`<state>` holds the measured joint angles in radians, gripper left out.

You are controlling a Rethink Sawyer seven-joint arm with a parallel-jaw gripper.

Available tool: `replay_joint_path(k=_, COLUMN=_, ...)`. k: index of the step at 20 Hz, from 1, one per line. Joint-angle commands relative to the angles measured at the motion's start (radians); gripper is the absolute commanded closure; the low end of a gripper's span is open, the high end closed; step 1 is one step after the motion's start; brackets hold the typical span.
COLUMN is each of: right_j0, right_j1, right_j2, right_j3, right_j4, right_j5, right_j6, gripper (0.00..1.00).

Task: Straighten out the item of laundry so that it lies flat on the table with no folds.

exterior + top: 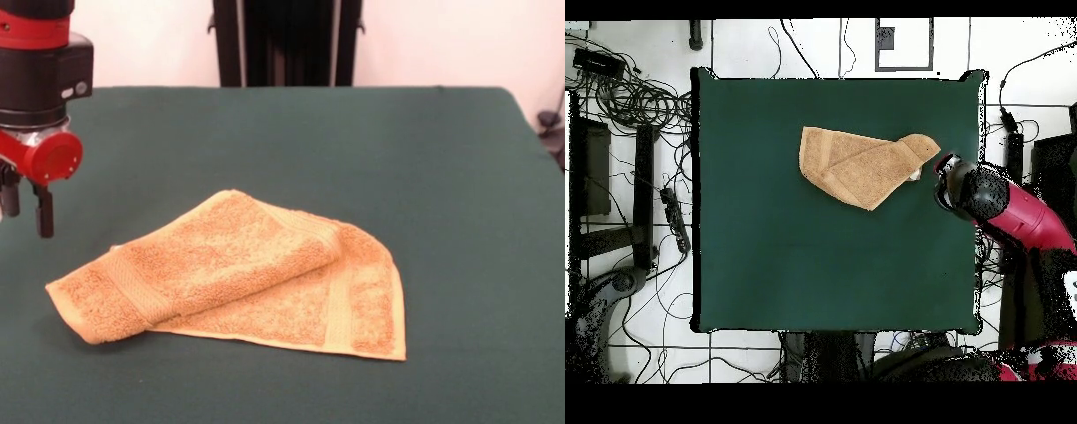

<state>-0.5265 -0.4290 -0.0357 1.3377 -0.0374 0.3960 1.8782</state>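
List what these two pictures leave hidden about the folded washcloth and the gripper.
- Washcloth lower layer: both views, covered by the folded-over flap.
- Its underside and any tag there: hidden against the table.
- Gripper opening: front view shows dark fingers edge-on at the picture's edge; overhead, the arm's red and black head covers them.

Table (459, 177) open around washcloth (265, 274); arm (40, 97) beside it.

Tool (25, 208) aloft, pointing down, empty
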Motion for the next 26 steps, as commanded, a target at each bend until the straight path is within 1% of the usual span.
replay_joint_path(k=1, right_j0=0.064, right_j1=0.087, right_j2=0.087, right_j3=-0.028, right_j4=0.04, right_j5=0.079, right_j6=0.116, gripper=0.0)
replay_joint_path(k=9, right_j0=0.09, right_j1=0.109, right_j2=0.071, right_j3=-0.078, right_j4=0.059, right_j5=0.108, right_j6=0.137, gripper=0.0)
replay_joint_path(k=17, right_j0=0.116, right_j1=0.115, right_j2=0.051, right_j3=-0.142, right_j4=0.085, right_j5=0.192, right_j6=0.151, gripper=0.0)
replay_joint_path(k=26, right_j0=0.156, right_j1=0.174, right_j2=0.019, right_j3=-0.213, right_j4=0.112, right_j5=0.208, right_j6=0.188, gripper=0.0)
